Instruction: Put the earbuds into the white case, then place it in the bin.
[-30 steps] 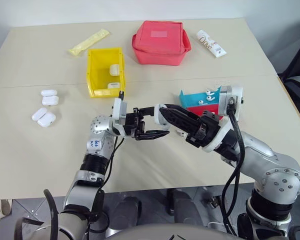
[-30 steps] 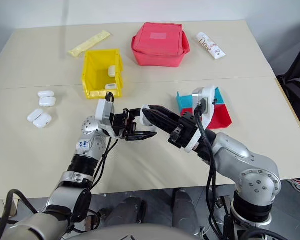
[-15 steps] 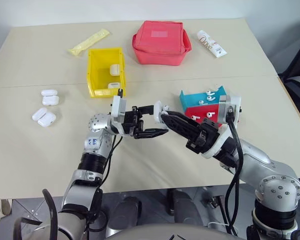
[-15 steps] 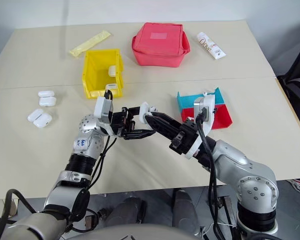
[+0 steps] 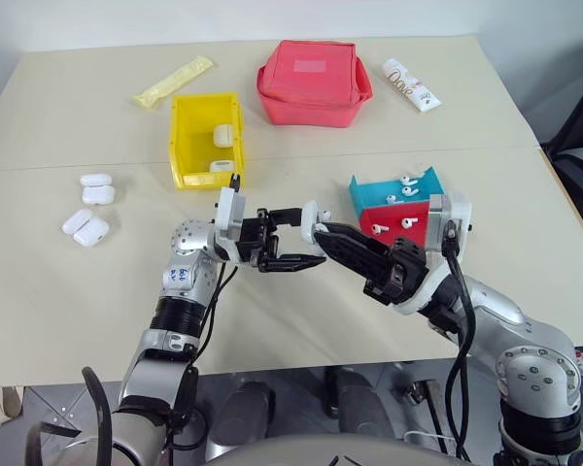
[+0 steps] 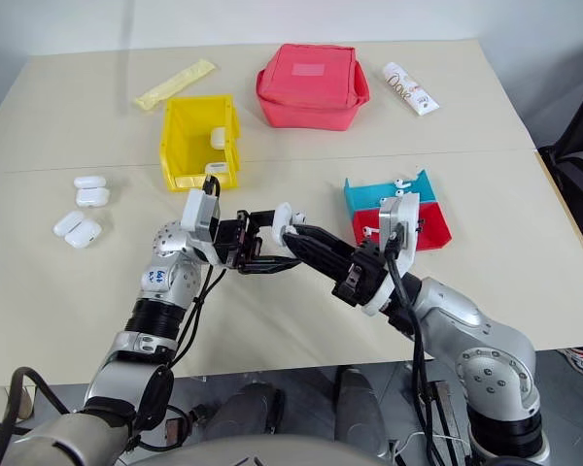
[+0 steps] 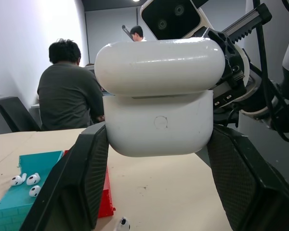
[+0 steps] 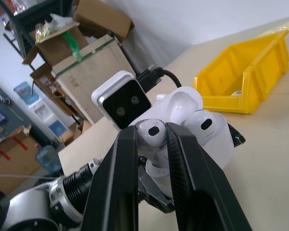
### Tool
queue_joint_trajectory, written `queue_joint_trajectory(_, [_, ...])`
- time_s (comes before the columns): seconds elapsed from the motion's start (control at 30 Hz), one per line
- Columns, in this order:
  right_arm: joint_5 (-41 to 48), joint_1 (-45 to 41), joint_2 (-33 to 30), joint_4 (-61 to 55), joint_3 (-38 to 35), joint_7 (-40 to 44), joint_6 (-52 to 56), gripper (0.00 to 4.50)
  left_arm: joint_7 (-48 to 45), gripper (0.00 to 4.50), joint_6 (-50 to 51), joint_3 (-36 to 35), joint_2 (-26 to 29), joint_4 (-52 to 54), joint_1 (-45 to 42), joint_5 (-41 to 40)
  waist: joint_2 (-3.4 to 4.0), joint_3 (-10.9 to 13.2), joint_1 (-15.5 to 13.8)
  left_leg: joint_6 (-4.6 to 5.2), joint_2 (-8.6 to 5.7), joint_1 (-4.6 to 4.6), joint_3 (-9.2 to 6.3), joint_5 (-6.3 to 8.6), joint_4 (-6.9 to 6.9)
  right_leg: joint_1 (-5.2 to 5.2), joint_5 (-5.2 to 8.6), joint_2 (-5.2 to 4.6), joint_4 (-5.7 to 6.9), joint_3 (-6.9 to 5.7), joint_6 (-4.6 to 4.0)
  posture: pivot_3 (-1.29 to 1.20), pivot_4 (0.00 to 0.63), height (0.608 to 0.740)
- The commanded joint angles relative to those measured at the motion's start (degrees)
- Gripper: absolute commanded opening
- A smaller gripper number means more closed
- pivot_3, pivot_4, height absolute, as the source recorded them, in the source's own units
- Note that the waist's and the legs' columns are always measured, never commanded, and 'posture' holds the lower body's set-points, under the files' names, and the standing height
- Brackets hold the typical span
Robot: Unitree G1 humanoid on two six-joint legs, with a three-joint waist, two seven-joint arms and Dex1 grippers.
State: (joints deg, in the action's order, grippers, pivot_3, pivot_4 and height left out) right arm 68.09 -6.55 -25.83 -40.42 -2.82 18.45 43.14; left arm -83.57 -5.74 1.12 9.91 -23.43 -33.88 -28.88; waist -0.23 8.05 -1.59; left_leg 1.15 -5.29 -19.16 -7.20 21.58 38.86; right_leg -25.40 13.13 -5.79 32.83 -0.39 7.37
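Above the tabletop (image 5: pixel 68 301), the left fingers (image 7: pixel 86 183) clamp the open white case (image 7: pixel 159 125) while the right fingers (image 8: pixel 178 159) pinch an earbud (image 8: pixel 151 131) at its mouth, near the yellow bin (image 5: pixel 205 136).

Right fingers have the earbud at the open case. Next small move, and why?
Probably ease the right gripper in to seat its earbud beside the other earbud already in the white case, then release: the left gripper holds that case open right there.
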Motion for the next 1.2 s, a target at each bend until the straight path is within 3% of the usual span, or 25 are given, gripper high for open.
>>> queue_joint_trajectory(0.03, [-2.86, 0.88, -1.77, 1.55, 0.77, 0.26, 0.57, 0.47, -0.08, 2.72, -1.28, -1.46, -0.54, 2.29, -2.28, -2.14, 0.00, 0.00, -0.03, 0.00, 0.00, 0.00, -0.01, 0.00, 0.00, 0.00, 0.00, 0.00, 0.00, -0.01, 0.00, 0.00, 0.150, 0.740])
queue_joint_trajectory(0.5, [1.15, 1.11, -0.28, 3.52, 1.10, -3.89, 1.85, 0.47, -0.39, 2.72, -4.73, -1.84, -3.11, -0.86, -1.97, -2.26, -0.01, 0.00, -0.05, 0.00, 0.00, 0.00, 0.00, 0.00, 0.00, 0.01, 0.00, -0.01, -0.02, 0.00, 0.00, 0.00, 0.150, 0.740])
queue_joint_trajectory(1.17, [2.37, 0.70, -4.12, 2.14, 0.54, -4.93, 2.01, 0.47, -0.55, 2.72, -6.35, -1.82, -3.85, -2.61, -2.28, -1.51, -0.01, 0.00, -0.09, 0.01, 0.01, -0.01, -0.01, 0.00, 0.00, 0.03, -0.01, -0.01, -0.06, -0.01, 0.01, 0.00, 0.150, 0.740])
queue_joint_trajectory(1.2, [2.35, 0.62, -4.18, 2.07, 0.56, -4.83, 1.94, 0.82, -0.58, 2.72, -6.35, -1.82, -3.88, -2.60, -2.27, -1.45, -0.01, 0.00, -0.08, 0.01, 0.01, -0.01, -0.01, 0.00, 0.00, 0.03, -0.01, -0.01, -0.06, -0.01, 0.01, 0.00, 0.150, 0.740])
